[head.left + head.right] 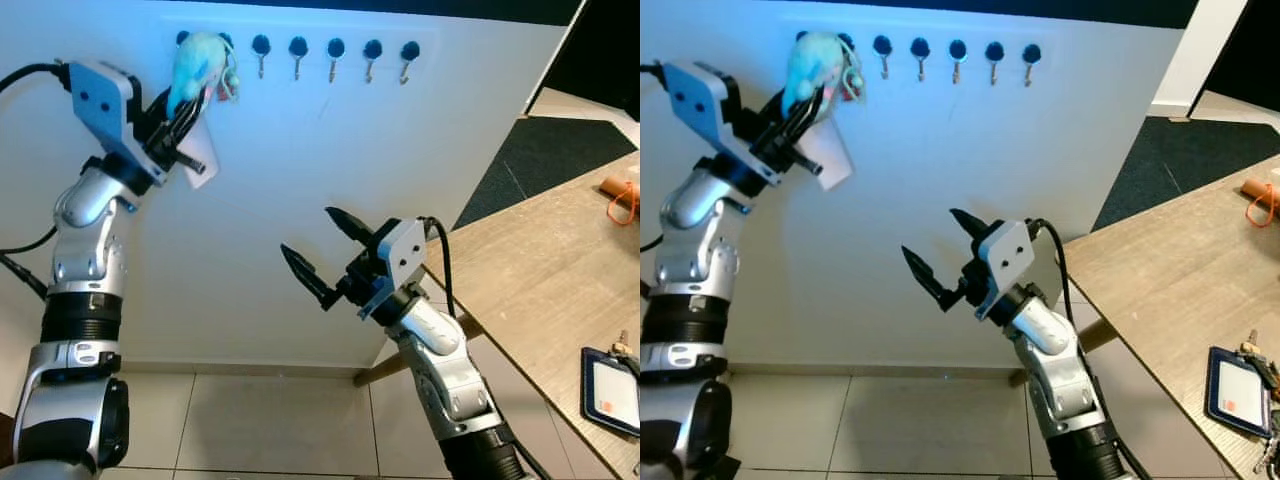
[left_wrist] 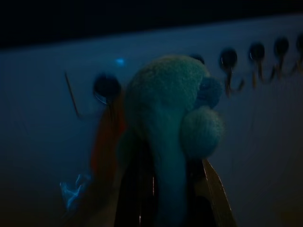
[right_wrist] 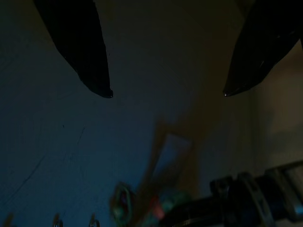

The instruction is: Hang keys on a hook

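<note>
A fluffy light-blue key fob [image 1: 197, 60] with a small bunch of keys [image 1: 230, 85] and a white tag [image 1: 200, 150] is held up against the white wall. My left gripper [image 1: 188, 105] is shut on it. The fob covers the leftmost hooks of the row of black hooks [image 1: 298, 55]; I cannot tell whether the ring sits on one. In the left wrist view the fob [image 2: 170, 118] is close up, with a hook [image 2: 106, 87] just behind it. My right gripper [image 1: 308, 232] hangs open and empty lower down, in front of the wall.
A wooden table [image 1: 540, 270] stands to the right, its corner close to my right arm. On it lie a blue card holder [image 1: 612, 390] and an orange loop [image 1: 625, 200]. Several hooks to the right of the fob are bare. Tiled floor [image 1: 270, 420] lies below.
</note>
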Robot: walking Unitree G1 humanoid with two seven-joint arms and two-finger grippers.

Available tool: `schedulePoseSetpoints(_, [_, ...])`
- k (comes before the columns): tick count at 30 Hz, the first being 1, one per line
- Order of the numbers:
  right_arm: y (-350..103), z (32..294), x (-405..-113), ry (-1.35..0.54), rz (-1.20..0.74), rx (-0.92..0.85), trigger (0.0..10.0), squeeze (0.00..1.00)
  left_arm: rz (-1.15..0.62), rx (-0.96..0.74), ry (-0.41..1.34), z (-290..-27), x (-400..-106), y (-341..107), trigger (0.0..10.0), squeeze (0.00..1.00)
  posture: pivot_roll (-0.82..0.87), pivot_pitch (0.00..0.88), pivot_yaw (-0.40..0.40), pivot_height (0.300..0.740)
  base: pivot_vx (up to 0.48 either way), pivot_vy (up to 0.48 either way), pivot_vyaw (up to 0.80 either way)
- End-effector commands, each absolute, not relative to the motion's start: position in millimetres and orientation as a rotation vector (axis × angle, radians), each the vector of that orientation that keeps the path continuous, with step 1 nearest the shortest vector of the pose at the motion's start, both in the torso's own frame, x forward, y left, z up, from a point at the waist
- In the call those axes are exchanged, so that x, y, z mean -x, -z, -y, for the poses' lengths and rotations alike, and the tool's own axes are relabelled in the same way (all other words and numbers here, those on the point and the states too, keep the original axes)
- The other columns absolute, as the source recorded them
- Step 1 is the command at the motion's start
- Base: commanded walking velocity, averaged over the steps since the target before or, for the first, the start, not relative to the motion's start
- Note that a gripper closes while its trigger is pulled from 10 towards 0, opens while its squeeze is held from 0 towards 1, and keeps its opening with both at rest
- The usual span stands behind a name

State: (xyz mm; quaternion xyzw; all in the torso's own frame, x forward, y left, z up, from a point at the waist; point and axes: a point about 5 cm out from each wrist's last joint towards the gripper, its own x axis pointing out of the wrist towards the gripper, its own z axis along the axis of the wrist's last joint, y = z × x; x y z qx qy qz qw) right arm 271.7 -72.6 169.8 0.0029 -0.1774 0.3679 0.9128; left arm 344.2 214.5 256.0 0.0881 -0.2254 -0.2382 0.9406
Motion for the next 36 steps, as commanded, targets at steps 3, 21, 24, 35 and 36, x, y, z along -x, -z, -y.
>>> schedulePoseSetpoints(3, [-167.9, 72.0, -268.5, -0.76, 0.352, 0.002, 10.0, 0.0, 0.415, -0.217, 0.483, -224.3, -341.5, -248.6, 10.0, 0.0, 0.03, 0.02, -0.042, 0.74, 0.0, 0.0, 0.0])
schedulePoseSetpoints(21, [-165.5, 72.5, -266.7, -0.756, 0.332, 0.007, 10.0, 0.0, 0.356, -0.234, 0.577, -212.6, -339.2, -236.6, 10.0, 0.0, 0.03, 0.023, -0.037, 0.74, 0.0, 0.0, 0.0])
schedulePoseSetpoints(24, [-165.3, 73.2, -266.8, -0.752, 0.33, 0.006, 10.0, 0.0, 0.343, -0.213, 0.634, -205.8, -335.8, -234.1, 10.0, 0.0, 0.03, 0.023, -0.037, 0.74, 0.0, 0.0, 0.0])
schedulePoseSetpoints(35, [-166.5, 73.7, -267.5, -0.75, 0.332, 0.0, 10.0, 0.0, 0.35, -0.179, 0.674, -199.4, -333.6, -236.0, 10.0, 0.06, 0.03, 0.026, -0.039, 0.74, 0.0, 0.0, 0.0])
schedulePoseSetpoints(36, [-166.5, 73.7, -267.5, -0.75, 0.332, 0.0, 10.0, 0.0, 0.35, -0.179, 0.674, -199.4, -333.6, -236.0, 10.0, 0.06, 0.03, 0.026, -0.039, 0.74, 0.0, 0.0, 0.0])
